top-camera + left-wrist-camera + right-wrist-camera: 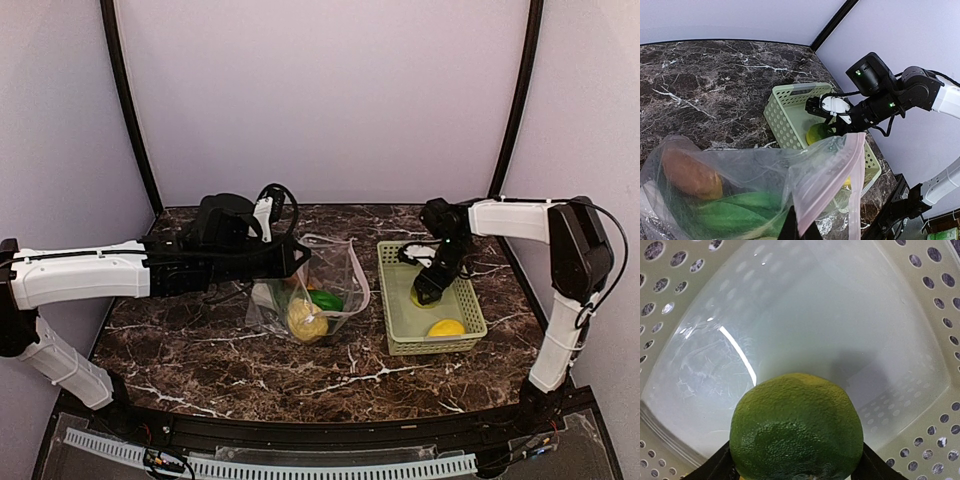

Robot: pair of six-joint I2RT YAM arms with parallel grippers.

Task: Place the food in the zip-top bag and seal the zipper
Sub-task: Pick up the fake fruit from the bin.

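My left gripper [295,258] is shut on the mouth edge of the clear zip-top bag [345,275] and holds it up and open; its tips pinch the plastic at the bottom of the left wrist view [801,231]. The zipper [840,170] shows as a pinkish strip along that edge. Inside the bag lie a tan bumpy lump [306,320], a long green vegetable [326,300] and an orange-brown piece [690,172]. My right gripper [428,290] is down in the light green basket [470,310], its fingers closing on either side of the green lime [796,429]. A yellow lemon [446,328] lies in the basket's near end.
The basket stands just right of the bag on the dark marble table [200,350]. Its perforated walls [670,300] ring my right gripper closely. In the left wrist view the right arm [890,100] reaches over the basket [785,112]. Purple walls enclose the table.
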